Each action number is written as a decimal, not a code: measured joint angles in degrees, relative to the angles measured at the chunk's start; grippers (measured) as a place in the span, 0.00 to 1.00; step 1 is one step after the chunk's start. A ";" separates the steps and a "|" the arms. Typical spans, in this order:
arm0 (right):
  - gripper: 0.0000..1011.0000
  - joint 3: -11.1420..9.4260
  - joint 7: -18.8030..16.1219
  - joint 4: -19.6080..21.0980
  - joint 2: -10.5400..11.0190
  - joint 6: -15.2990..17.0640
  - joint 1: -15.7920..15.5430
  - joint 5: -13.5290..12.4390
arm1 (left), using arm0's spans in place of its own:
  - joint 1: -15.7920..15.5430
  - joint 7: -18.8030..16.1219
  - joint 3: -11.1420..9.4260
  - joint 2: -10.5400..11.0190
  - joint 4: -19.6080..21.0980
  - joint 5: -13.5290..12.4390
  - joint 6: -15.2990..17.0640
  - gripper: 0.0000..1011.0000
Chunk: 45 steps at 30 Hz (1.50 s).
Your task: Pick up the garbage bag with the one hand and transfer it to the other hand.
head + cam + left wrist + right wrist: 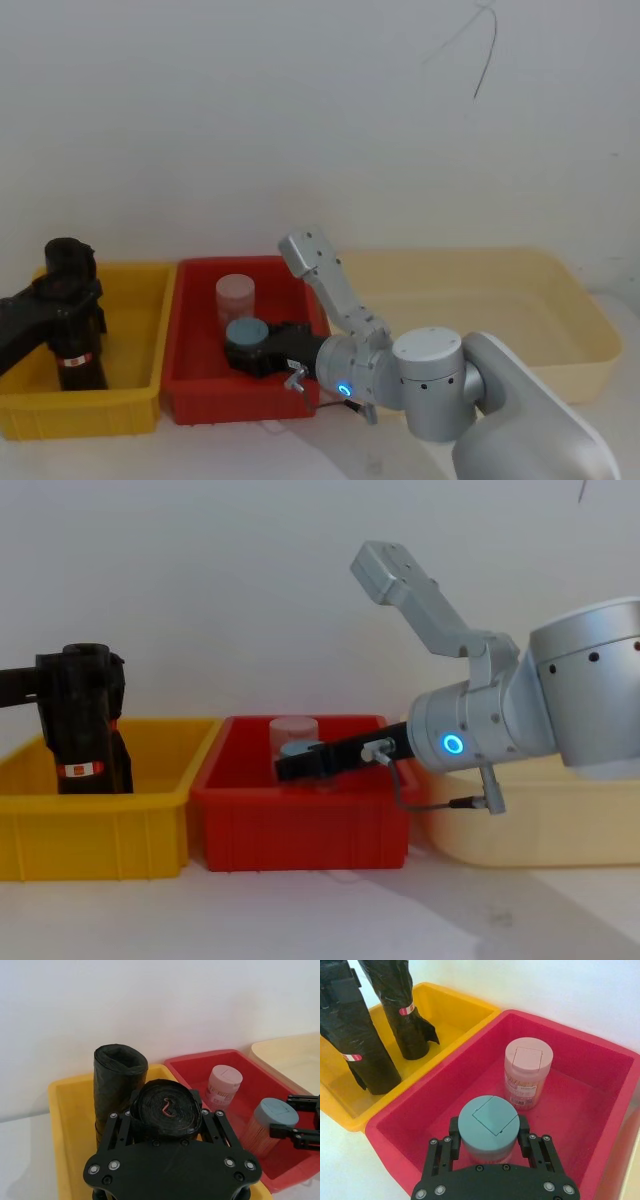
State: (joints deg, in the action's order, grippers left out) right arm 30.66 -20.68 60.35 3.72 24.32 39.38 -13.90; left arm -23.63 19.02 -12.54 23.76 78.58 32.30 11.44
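Note:
The garbage bag (167,1110), a black roll with a red-and-white band (351,1057), stands upright in the yellow bin (140,300). My left gripper (70,292) is shut on its upper part, one finger on each side; in the chest view the left gripper (85,695) sits at the far left. A second black roll (119,1074) stands just behind the held one, touching or nearly touching it. My right gripper (487,1127), on the blue-ringed arm (455,744), reaches into the red bin (195,300), its fingers (451,1132) pressed against a blue-lidded jar (246,331).
A pink-lidded jar (528,1067) stands in the red bin behind the blue-lidded one. A large cream tub (560,300) lies to the right of the red bin. All three containers sit side by side against a white wall, with bare white table in front.

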 joint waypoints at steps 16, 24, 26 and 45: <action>0.64 0.00 0.00 -0.07 -0.02 0.03 -0.02 0.00 | 0.00 -0.01 0.00 0.01 0.00 0.00 0.00 0.52; 0.64 -0.58 -0.04 1.52 0.28 -0.07 -0.59 -0.09 | -0.33 -0.01 -0.09 0.11 0.51 0.01 -0.67 0.52; 0.64 -1.03 -0.04 2.65 0.48 -0.32 -0.89 -0.32 | -0.50 -0.01 -0.09 0.12 0.77 0.00 -0.93 0.52; 0.64 -7.56 0.63 14.52 2.87 -3.22 -1.63 -4.21 | -9.27 2.23 -1.46 -0.94 2.62 -0.03 -4.31 0.52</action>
State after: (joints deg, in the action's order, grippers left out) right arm 23.10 -20.05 74.87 6.59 21.10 37.76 -18.11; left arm -32.90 21.25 -14.00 22.82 81.20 32.28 7.13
